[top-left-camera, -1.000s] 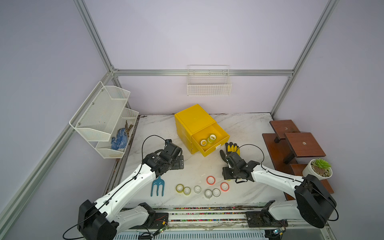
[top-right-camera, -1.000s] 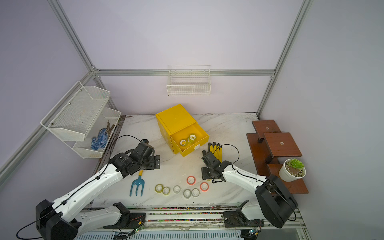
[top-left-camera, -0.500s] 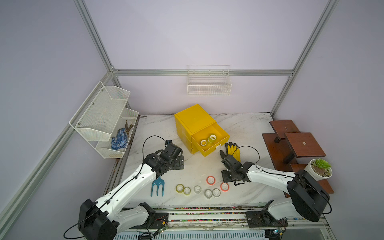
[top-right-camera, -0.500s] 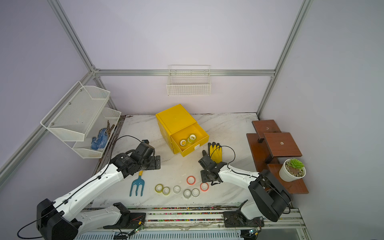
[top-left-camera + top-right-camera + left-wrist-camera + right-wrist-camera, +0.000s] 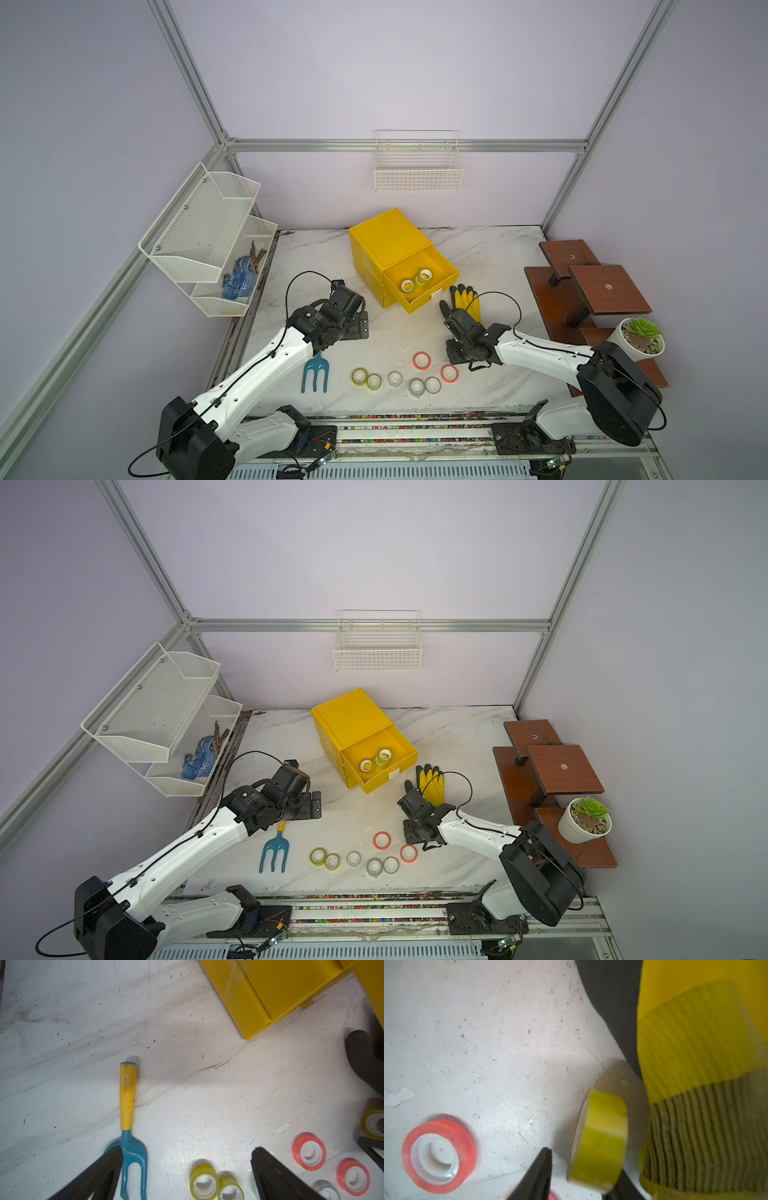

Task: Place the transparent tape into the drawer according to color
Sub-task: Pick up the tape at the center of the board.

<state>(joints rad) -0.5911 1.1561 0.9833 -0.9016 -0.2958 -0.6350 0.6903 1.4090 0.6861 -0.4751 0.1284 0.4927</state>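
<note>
1. The yellow-green roll (image 5: 600, 1140) stands tilted on its edge on the table (image 5: 488, 1043), right of centre toward the front edge and just beside the cuff of the glove (image 5: 695, 1084).
2. My right gripper (image 5: 584, 1165) has its fingers on either side of that roll, part-closed. A sliver of table shows at one finger and the other is hidden, so I cannot tell whether the roll is gripped.
3. The top drawer (image 5: 415, 305) stands pulled out, mid-table toward the back edge. Its stored rolls (image 5: 419, 280) are the same yellow-green, so I judge it the destination.
4. Two orange-red rolls (image 5: 421, 360) lie flat close by the right gripper, and the others are strung along the front edge.
5. My left gripper (image 5: 187, 1150) hovers with its fingers spread wide and empty, near the garden fork (image 5: 127, 1095).
6. Risks, as I judge them: an off-centre pinch could squirt the tilted roll free, a finger could snag the glove cuff, or the lift could nudge the orange-red rolls.
</note>
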